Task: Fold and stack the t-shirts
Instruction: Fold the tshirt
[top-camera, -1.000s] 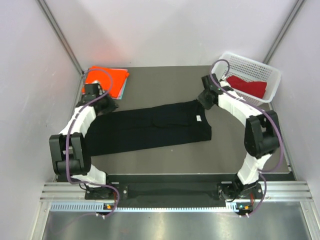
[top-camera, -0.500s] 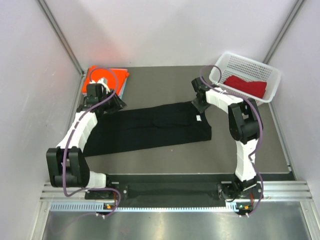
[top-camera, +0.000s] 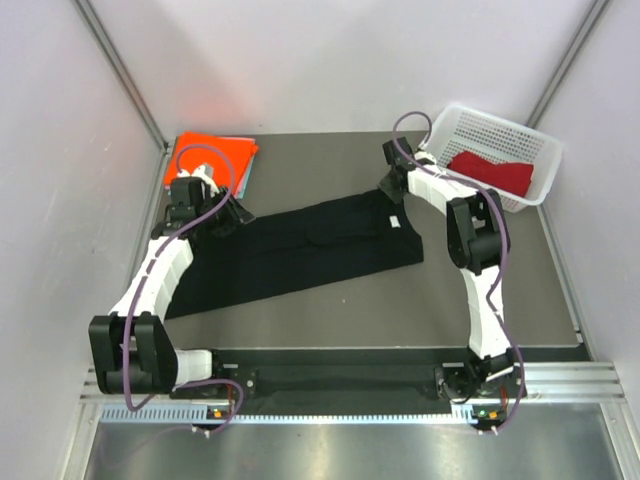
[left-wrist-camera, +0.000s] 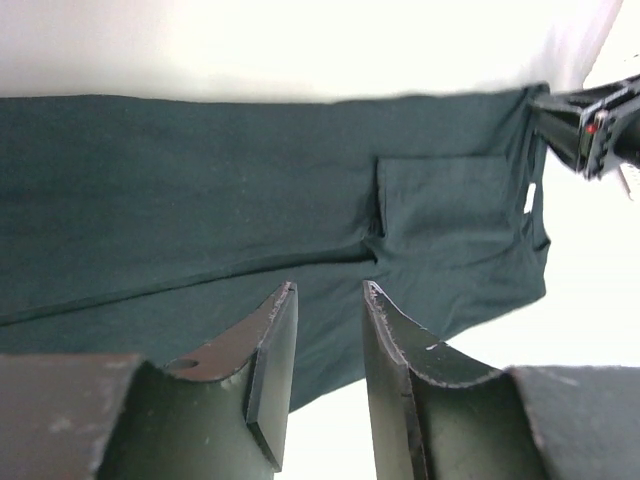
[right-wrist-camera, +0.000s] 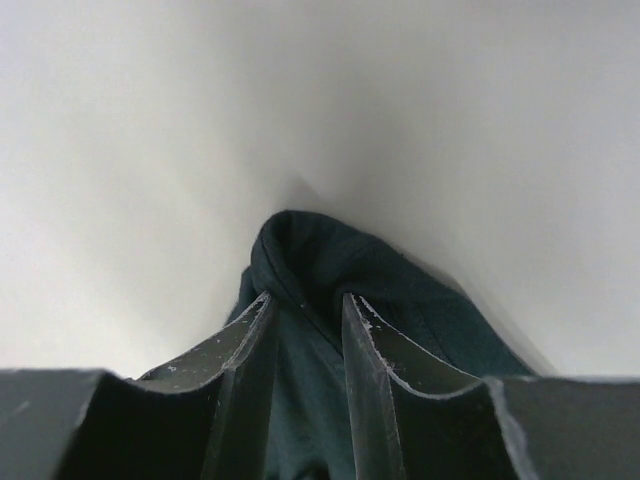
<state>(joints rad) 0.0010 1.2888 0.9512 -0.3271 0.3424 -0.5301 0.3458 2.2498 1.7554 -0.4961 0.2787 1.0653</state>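
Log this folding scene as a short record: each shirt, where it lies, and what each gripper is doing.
black t-shirt: folded into a long strip, lying slantwise across the table
orange t-shirt: folded, far left corner of the table
dark red t-shirt: inside the white basket, far right
left gripper: at the strip's left end, jaws narrowly apart; grip unclear
right gripper: at the strip's far right corner, shut on a bunch of cloth

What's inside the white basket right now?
A dark red t-shirt lies crumpled in the white basket, toward its near side, with bare mesh floor along the far side. Whether anything lies beneath the shirt cannot be seen, because the cloth covers that part.
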